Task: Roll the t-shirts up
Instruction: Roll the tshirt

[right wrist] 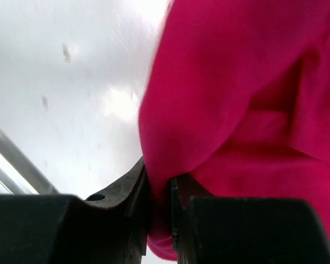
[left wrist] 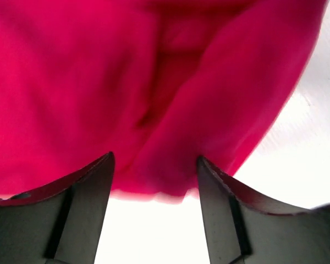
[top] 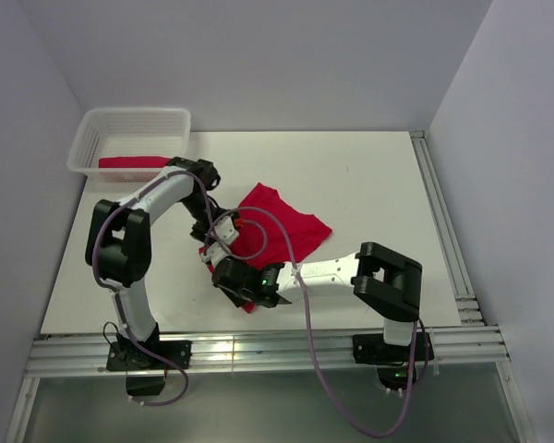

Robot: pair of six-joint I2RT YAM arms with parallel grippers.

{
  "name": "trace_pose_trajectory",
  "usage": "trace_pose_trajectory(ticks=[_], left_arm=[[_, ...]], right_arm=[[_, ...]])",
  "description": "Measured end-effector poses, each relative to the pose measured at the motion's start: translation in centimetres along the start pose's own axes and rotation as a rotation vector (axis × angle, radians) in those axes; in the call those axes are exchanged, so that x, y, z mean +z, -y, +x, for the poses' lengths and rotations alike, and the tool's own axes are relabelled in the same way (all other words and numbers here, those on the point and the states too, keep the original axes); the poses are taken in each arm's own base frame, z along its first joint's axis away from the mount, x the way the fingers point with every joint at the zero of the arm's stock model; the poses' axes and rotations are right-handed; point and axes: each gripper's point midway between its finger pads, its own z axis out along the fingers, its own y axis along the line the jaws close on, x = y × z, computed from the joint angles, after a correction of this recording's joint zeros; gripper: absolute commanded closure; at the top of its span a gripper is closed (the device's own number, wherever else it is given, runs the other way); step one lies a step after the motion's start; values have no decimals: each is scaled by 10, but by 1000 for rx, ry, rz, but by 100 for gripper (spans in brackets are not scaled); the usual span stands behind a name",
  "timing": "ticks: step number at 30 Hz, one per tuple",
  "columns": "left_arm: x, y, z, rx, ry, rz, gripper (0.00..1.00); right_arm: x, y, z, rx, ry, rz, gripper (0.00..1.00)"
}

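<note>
One crimson t-shirt [top: 291, 231] lies spread and partly bunched on the white table in the middle of the top view. A second red shirt [top: 134, 162] lies as a roll inside the white mesh basket [top: 134, 113] at the back left. My left gripper [top: 212, 247] is at the shirt's left edge. In the left wrist view it [left wrist: 154, 160] is open, and the cloth's [left wrist: 126, 82] hem lies between its fingertips. My right gripper [top: 235, 286] is at the shirt's near-left corner. In the right wrist view it [right wrist: 160, 190] is shut on a fold of the red cloth [right wrist: 242, 82].
Aluminium rails run along the table's near edge [top: 258, 351] and its right side [top: 443, 221]. Grey walls close in the left, back and right. A purple cable [top: 307, 305] loops over the shirt and the right arm.
</note>
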Motion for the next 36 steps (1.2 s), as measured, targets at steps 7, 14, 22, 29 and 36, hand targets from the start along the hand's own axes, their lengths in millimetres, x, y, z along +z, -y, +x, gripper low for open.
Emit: trace_pose_trajectory(ticks=[7,14,22,29,36], left_arm=[[-60,19,26,-109,-26,-167,32],[-87,39,43,-187,-55,-245,32],[-82,56,36,-237,25,-320,28],[-49,82,6,-202,112,-413,13],[-26,80,-4,-129,143,-456,11]], right_arm=[[2,-3,16,63,-69,-148,100],[2,-4,15,91,-81,-219,100],[2,-3,15,144,-74,-336,100],[1,3,16,299,-115,-554,100],[-3,6,21,396,-170,-746,100]])
